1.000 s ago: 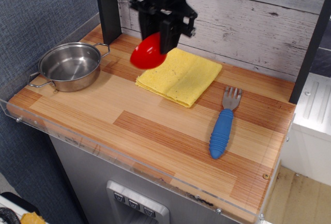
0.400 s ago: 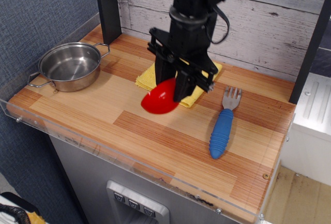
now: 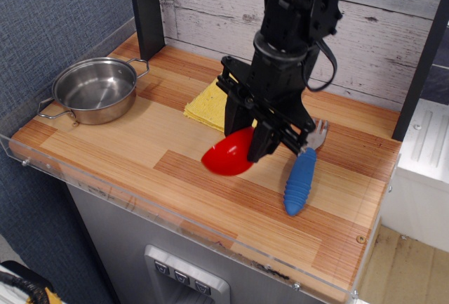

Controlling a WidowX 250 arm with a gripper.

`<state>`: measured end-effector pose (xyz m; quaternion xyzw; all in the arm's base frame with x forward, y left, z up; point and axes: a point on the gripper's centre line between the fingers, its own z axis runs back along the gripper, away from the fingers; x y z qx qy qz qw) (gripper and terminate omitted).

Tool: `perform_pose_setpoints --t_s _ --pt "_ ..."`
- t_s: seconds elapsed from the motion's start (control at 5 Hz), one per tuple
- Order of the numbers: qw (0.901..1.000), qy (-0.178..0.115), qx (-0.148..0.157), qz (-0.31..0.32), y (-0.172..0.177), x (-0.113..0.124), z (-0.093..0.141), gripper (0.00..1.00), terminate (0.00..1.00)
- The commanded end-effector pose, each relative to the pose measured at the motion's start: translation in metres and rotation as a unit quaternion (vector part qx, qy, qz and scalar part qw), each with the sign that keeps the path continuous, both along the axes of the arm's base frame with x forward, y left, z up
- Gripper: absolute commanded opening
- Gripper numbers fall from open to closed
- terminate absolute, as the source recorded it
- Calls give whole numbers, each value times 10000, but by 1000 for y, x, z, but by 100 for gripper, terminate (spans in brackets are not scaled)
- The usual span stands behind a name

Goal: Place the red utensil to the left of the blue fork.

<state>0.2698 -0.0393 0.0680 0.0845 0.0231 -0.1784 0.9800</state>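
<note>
Observation.image shift: over the last second the small glossy red plastic bowl [image 3: 229, 155] has travelled from high above the folded yellow cloth [image 3: 208, 104] down and toward the front right of the striped wooden worktop [image 3: 140, 149]
Pincer: the black pincer [image 3: 247, 146] is closed on the bowl's rim, one finger inside and one outside, holding it tilted on its side
Bowl position now: low over the worktop, just left of the blue-handled fork with silver tines [image 3: 301, 172], near it but apart; whether its underside touches the wood I cannot tell
Fork: lying where it was, tines toward the back wall, partly hidden behind the arm
Steel pot [image 3: 95, 90]: unmoved at the far left, well apart
Meaning for the task: the carry looks almost finished; the bowl is already on the correct side, so what remains is probably setting it down and letting go
Risk: the tilt may make it rock or roll toward the fork on release
</note>
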Motion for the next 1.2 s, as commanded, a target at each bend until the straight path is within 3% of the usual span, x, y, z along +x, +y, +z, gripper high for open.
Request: perform_pose_setpoints --t_s 0.0,0.4,0.6,0.8,1.0 --pt "9982 -427 -411 -120 6 -8 -5 0 0" --pt "9954 -674 -685 -40 13 -10 -14 0 0" --pt "9944 -646 -832 -50 12 -10 -16 0 0" --pt "9939 -587 -927 -118 9 -10 -16 100 0" --pt "9940 -555 -925 -180 7 -9 -15 100 0"
